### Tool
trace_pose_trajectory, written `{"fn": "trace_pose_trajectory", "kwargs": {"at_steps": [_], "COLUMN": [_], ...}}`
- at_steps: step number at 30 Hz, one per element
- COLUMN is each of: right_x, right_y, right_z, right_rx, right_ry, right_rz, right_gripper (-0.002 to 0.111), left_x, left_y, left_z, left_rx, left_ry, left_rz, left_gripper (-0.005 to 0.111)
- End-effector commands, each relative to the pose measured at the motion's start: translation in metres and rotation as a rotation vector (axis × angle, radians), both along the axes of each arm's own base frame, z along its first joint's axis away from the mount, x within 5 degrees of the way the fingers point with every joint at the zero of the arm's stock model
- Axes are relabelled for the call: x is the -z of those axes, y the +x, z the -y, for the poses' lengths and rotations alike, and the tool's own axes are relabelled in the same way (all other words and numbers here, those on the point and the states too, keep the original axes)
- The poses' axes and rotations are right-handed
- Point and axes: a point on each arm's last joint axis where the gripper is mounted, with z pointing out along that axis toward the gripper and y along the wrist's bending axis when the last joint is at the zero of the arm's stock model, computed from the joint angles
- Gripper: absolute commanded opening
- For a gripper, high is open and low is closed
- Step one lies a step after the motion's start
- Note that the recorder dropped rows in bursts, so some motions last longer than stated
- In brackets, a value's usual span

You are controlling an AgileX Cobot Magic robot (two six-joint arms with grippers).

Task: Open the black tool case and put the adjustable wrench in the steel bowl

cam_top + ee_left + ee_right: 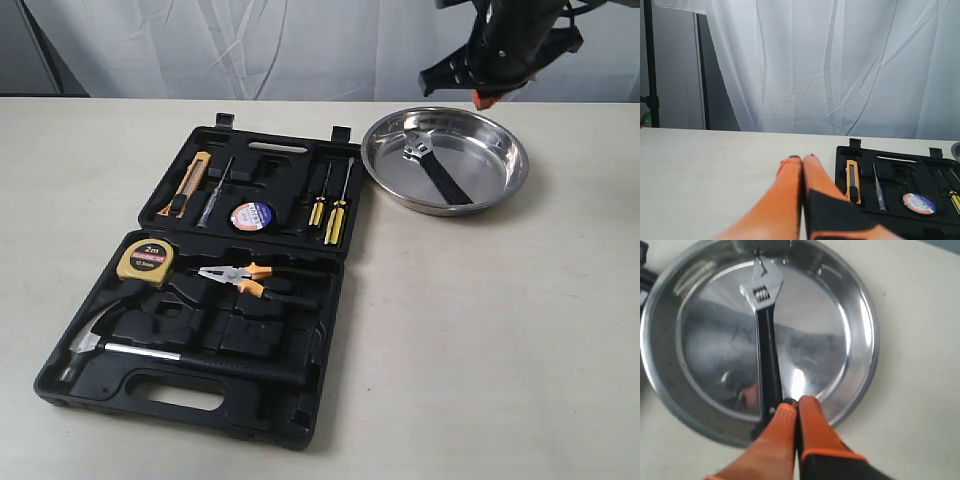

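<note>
Inside the steel bowl (515, 170), the adjustable wrench (432, 165) lies flat.
Black tool case (95, 375) sits open just beside the bowl. All 2 grippers are clenched on nothing: right gripper (796, 407) above the bowl, left gripper (802, 162) near the case.

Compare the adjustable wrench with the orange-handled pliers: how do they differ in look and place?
The adjustable wrench lies in the steel bowl, while the pliers sit in their slot in the open black tool case. The wrench has one slim black handle; the pliers have two orange handles. The wrench's head is broad, and the pliers' nose tapers to a point. Both have silvery metal heads.
</note>
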Motion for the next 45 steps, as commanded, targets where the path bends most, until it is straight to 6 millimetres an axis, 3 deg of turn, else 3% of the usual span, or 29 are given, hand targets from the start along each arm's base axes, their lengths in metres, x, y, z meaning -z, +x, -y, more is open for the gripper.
{"fn": "trace_pose_trajectory", "kwargs": {"at_steps": [1, 9, 14, 20, 24, 28, 30, 31, 33, 34, 36, 40, 45], "right_x": [-0.016, -0.057, -0.061, -0.078, -0.094, -0.119, -0.099, -0.088, -0.048, -0.019, 0.012, 0.034, 0.046], "right_y": [-0.048, -0.167, -0.232, -0.27, -0.288, -0.333, -0.355, -0.359, -0.37, -0.374, -0.376, -0.374, -0.374], "right_z": [0.015, 0.042, 0.049, 0.056, 0.064, 0.077, 0.087, 0.087, 0.089, 0.09, 0.093, 0.094, 0.092], "right_rx": [0.034, 0.127, 0.177, 0.171, 0.147, 0.169, 0.186, 0.173, 0.153, 0.171, 0.207, 0.239, 0.238], "right_ry": [0.019, 0.187, 0.318, 0.368, 0.369, 0.555, 0.619, 0.618, 0.621, 0.648, 0.698, 0.722, 0.713], "right_rz": [-0.008, 0.119, 0.037, 0.036, 0.159, 0.437, 0.721, 0.776, 0.877, 0.918, 0.988, 0.987, 0.899], "right_gripper": [0.0, 0.0, 0.0, 0.0, 0.0, 0.0, 0.0, 0.0, 0.0, 0.0, 0.0, 0.0, 0.0], "left_x": [0.001, 0.001, 0.001, 0.001, 0.001, 0.001, 0.001, 0.001, 0.001, 0.001, 0.001, 0.001, 0.001], "left_y": [0.0, 0.0, 0.0, 0.0, 0.0, 0.0, 0.0, 0.0, 0.0, 0.0, 0.0, 0.0, 0.0], "left_z": [0.0, 0.0, 0.0, 0.0, 0.0, 0.0, 0.0, 0.0, 0.0, 0.0, 0.0, 0.0, 0.0], "left_rx": [0.005, 0.005, 0.005, 0.005, 0.005, 0.005, 0.005, 0.005, 0.005, 0.005, 0.005, 0.005, 0.005], "left_ry": [-0.002, -0.002, -0.002, -0.002, -0.002, -0.002, -0.002, -0.002, -0.002, -0.002, -0.002, -0.002, -0.002], "left_rz": [0.0, 0.0, 0.0, 0.003, 0.003, 0.003, 0.003, 0.003, 0.003, 0.003, 0.003, 0.003, 0.003], "left_gripper": [0.0, 0.0, 0.0, 0.0, 0.0, 0.0, 0.0, 0.0, 0.0, 0.0, 0.0, 0.0, 0.0]}}
